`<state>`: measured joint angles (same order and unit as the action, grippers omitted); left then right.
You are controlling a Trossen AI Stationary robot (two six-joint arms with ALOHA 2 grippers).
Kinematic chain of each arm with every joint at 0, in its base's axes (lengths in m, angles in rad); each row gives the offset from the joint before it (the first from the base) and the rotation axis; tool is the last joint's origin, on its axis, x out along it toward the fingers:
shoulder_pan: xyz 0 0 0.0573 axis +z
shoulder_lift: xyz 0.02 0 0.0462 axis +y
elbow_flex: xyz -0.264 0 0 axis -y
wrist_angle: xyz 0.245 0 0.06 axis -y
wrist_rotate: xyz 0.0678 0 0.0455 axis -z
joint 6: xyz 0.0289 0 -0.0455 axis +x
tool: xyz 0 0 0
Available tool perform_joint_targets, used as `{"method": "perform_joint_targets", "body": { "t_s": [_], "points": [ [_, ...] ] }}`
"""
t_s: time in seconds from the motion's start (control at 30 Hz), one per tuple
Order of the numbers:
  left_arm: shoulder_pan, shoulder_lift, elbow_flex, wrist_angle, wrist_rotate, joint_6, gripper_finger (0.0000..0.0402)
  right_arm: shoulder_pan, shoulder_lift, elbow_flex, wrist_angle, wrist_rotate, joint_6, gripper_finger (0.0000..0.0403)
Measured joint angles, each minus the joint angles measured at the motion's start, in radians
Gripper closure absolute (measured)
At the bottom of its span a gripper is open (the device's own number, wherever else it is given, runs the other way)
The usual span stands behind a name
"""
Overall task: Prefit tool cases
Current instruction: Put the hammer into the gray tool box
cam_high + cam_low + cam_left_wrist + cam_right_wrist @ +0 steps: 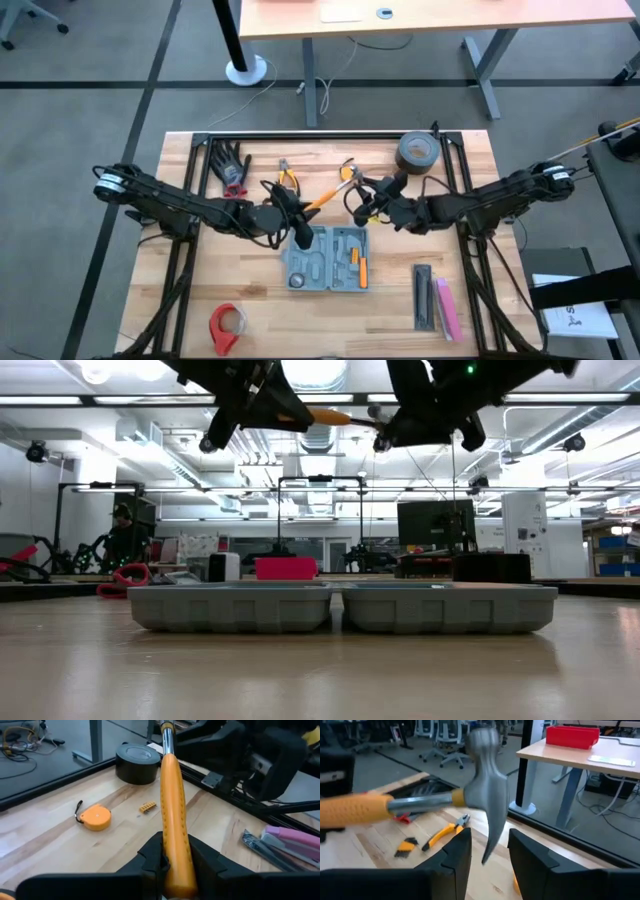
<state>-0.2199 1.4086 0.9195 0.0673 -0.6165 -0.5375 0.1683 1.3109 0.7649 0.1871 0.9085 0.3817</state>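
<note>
Left of the open tool case [327, 258], at the table's near edge, lies a red tape roll [227, 326]; farther back on that side are black gloves [231, 165] and orange-handled pliers [289, 178]. The left gripper [290, 208] hangs just behind the case's back left corner, its fingers [150, 857] clenched on the orange grip of a hammer [325, 195], which is held clear of the table and slants away behind the case. The case itself sits flat near the table's middle, both grey halves side by side, with a round part in the left half and orange-handled pieces in the right half. In the low view the two halves [340, 607] rest level on the wood, and both arms are above them. The right gripper [372, 208] hovers behind the case's back right corner at the hammer's steel head [487, 785]; its fingers [455, 855] stand parted on either side of the claw, not clamping it. Behind it stands a dark tape roll [419, 151]. Right of the case lie a narrow black bar [424, 296] and a pink bar [447, 308].
</note>
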Motion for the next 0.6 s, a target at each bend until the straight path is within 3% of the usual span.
{"method": "perform_joint_targets", "body": {
  "t_s": [0.6],
  "points": [
    [-0.021,0.000,0.000,-0.002,-0.013,0.009,0.0350,-0.042,0.000,0.061,-0.035,-0.052,-0.007,0.0336]
  ]
}}
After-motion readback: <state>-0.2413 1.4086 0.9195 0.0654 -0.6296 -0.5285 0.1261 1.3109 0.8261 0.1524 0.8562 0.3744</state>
